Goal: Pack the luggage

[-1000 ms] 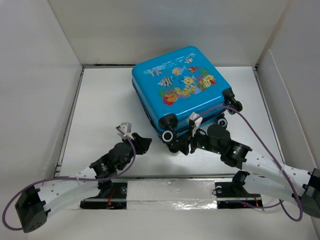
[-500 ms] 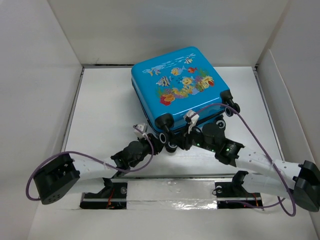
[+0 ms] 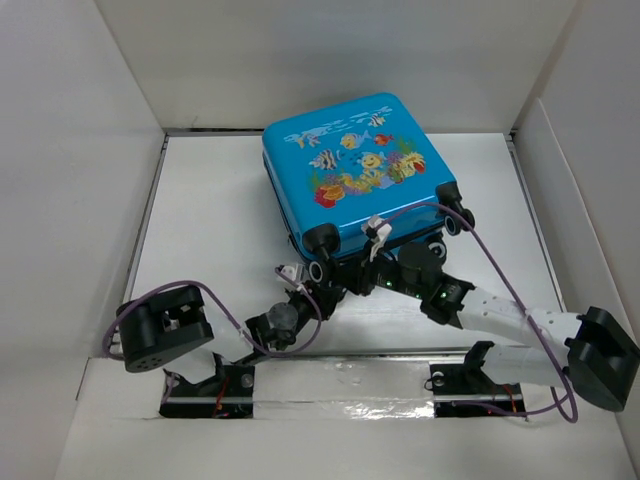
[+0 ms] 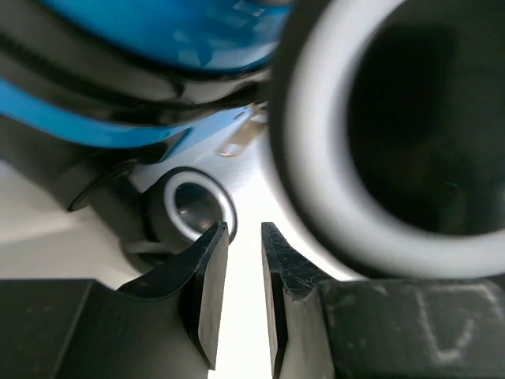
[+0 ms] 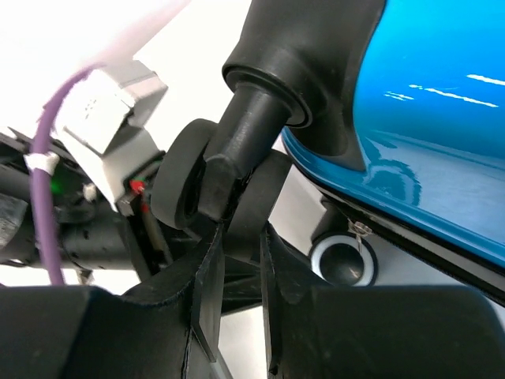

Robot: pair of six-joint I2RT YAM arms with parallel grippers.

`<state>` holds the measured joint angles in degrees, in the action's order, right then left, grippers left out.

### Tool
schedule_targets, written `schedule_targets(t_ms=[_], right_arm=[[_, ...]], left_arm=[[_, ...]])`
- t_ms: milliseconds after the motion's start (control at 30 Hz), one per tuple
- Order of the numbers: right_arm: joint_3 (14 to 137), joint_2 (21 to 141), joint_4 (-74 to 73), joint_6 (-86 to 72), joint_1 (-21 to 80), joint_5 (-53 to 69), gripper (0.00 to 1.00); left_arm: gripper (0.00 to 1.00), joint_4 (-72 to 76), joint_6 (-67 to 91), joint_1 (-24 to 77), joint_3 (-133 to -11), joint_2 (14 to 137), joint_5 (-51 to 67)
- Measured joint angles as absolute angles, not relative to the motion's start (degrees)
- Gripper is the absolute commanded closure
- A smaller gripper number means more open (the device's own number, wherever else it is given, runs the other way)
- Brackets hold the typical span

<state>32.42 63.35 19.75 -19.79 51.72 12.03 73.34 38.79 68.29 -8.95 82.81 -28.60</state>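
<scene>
Gleaming blue hard-shell luggage (image 3: 350, 165), fish-printed, round-cornered.

The top camera is looking down from behind the arms over the whole table (image 3: 205, 230). Both wrist cameras are peering past the left claw (image 4: 245, 233) and right claw (image 5: 242, 238), very close to the luggage's (image 3: 350, 170) wheeled edge, which all 3 are sharing.

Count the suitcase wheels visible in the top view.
3 wheels. One at the luggage's near-left corner: white-rimmed, below the black corner guard. Two at its near-right corner, the lower partly behind the right arm. More may be hidden.
</scene>
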Motion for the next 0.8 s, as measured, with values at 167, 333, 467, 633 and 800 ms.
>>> schedule_targets(t_ms=[167, 333, 467, 633, 800], right_arm=[[32.5, 64.9, 22.7, -21.5, 51.8, 12.6, 0.85], [32.1, 63.4, 22.7, -21.8, 51.8, 11.8, 0.85], [31.9, 63.2, 23.6, -22.2, 51.9, 11.8, 0.84], [31.7, 63.3, 23.8, -22.3, 51.9, 11.6, 0.77], [31.3, 62.9, 24.5, -22.0, 52.2, 11.3, 0.52]], left_arm=[[0.8, 73.8, 38.8, 68.3, -5.5, 81.4, -30.1], [0.75, 73.5, 38.4, 68.6, -4.0, 69.3, -32.7], [0.75, 68.7, 35.3, 68.8, -4.9, 62.7, -33.9], [0.75, 64.9, 31.9, 69.0, -6.2, 61.2, -33.5], [0.76, 60.9, 30.7, 69.0, -6.4, 57.8, -33.1]])
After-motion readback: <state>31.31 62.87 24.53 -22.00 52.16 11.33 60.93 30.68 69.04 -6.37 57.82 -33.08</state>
